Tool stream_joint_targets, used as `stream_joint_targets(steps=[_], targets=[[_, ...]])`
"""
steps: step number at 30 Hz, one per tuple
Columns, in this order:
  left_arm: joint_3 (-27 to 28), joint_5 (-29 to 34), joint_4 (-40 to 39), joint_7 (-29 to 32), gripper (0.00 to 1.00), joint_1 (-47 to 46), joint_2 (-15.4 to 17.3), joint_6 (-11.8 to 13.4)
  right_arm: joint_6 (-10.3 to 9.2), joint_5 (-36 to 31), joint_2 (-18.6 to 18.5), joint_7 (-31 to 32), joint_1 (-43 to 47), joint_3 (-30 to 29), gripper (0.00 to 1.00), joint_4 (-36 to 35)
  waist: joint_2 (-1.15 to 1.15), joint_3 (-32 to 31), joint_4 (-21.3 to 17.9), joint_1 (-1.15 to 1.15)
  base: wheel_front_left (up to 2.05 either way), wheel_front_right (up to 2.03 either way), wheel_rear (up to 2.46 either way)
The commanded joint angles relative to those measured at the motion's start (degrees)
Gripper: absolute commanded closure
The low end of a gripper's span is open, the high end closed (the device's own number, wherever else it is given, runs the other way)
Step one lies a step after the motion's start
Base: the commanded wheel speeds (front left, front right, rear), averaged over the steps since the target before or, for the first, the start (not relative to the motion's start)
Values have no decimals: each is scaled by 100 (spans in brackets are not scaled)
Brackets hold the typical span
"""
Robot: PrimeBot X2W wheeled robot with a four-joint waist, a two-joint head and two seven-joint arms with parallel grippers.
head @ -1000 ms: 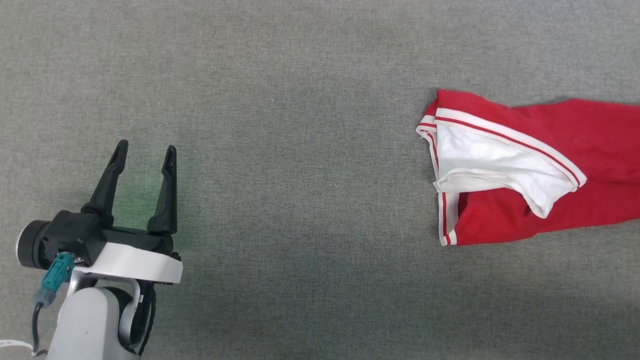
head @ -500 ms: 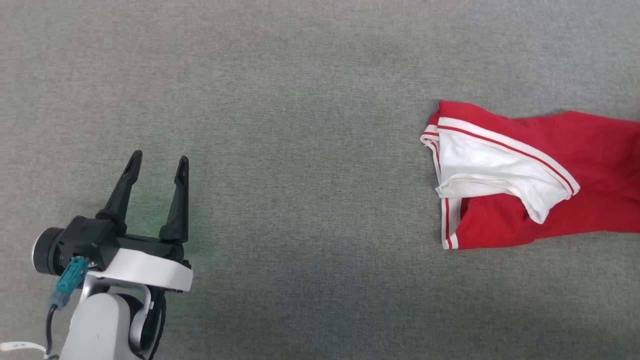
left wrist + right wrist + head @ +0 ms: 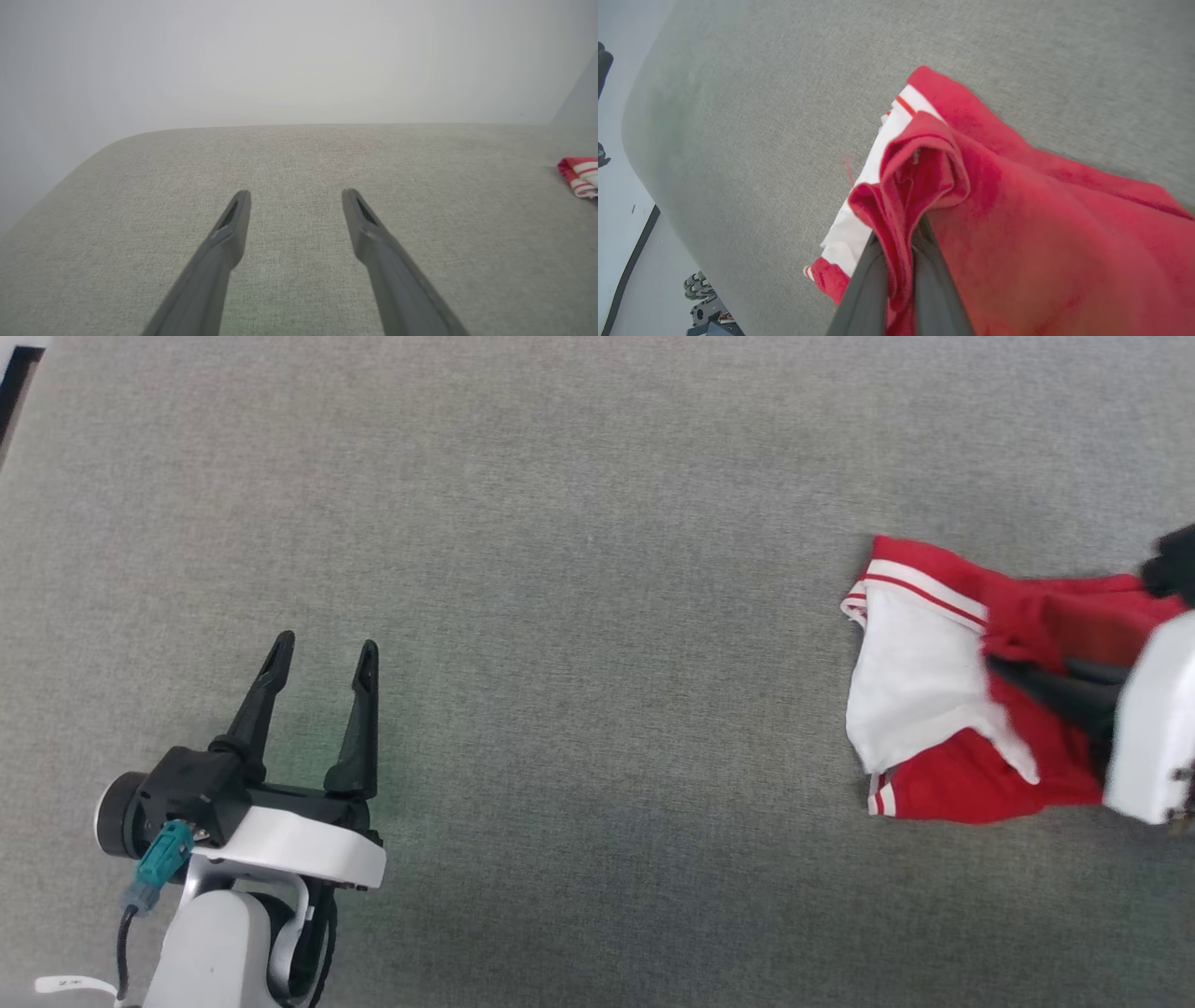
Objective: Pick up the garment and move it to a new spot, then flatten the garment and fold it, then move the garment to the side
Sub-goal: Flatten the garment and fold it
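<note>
Already folded into a strip a second ago, its right end now being brought over leftward, the garment [image 3: 924, 709] sits at the right of the head view, its red body gathered into a ridge and its white sleeve end drooping below. The right gripper [image 3: 997, 665] has come in from the right edge, jaws closed on a fold of the red cloth. In the right wrist view that fold is pinched between the two dark fingers while the rest trails on the gray table [image 3: 597, 504]. A fold looks to be under way. Doing it well means lifting slowly so the thin pinch does not slip, leaving the rest lying on the table, and laying the held end over it to the left before letting go. The left gripper [image 3: 324, 646] hovers at the lower left, jaws wide apart and empty, well apart from the garment. It sits further right and lower in the frame than before, and the table corner now shows at the upper left, which reads as the head camera turning rather than that arm moving.
</note>
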Motion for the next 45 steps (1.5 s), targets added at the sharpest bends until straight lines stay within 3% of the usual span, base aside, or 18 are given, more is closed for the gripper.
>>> stream_joint_targets(steps=[1, 9, 19, 20, 21, 22, 23, 28, 33, 38, 45], targets=[[-14, -78, 5, -28, 0, -51, 5, 4, 1, -57, 54, 25, -102, 123, 100, 32, 0, 18, 41, 0, 0, 0, 0], [-66, -90, 69, -28, 0, -135, -99, 5, 1, -215, 260, -26, -492, 884, 100, 407, 0, 74, 150, 0, 0, 0, 0], [-89, -144, 111, -28, 0, -176, -136, 5, 1, -176, 189, -329, -591, 1309, 100, 806, 0, 78, 170, 0, 0, 0, 0], [-83, -144, 116, -28, 0, -164, -139, 5, 1, -154, 196, -404, -604, 1321, 96, 821, 0, 65, 156, 0, 0, 0, 0], [-69, -146, 120, -28, 0, -146, -136, 5, 1, -109, 225, -520, -619, 1315, 59, 814, 0, 43, 135, 0, 0, 0, 0], [-59, -162, 123, -28, 0, -128, -140, 4, 1, -44, 267, -661, -630, 1267, 7, 807, 0, 24, 117, 0, 0, 0, 0], [-46, -178, 131, -28, 0, -112, -139, 5, 1, 17, 295, -804, -646, 1227, 0, 806, 0, 0, 95, 0, 0, 0, 0], [23, -254, 176, -28, 0, -21, -121, 4, 1, 140, 140, -1507, -659, 1128, 0, 755, 0, -160, -57, 0, 0, 0, 0], [2, -317, 288, -28, 0, 30, -73, 4, 1, 193, -14, -2628, -600, 1115, 0, 924, 0, -342, -247, 0, 0, 0, 0], [19, -375, 388, -28, 0, 69, -22, 4, 1, 86, -184, -3871, -479, 1282, 0, 1421, 0, -490, -382, 0, 0, 0, 0], [162, -359, 326, -28, 0, 204, 50, 5, 1, -212, -134, -5538, -364, 1271, 0, 2290, 0, -674, -523, 0, 0, 0, 0]])
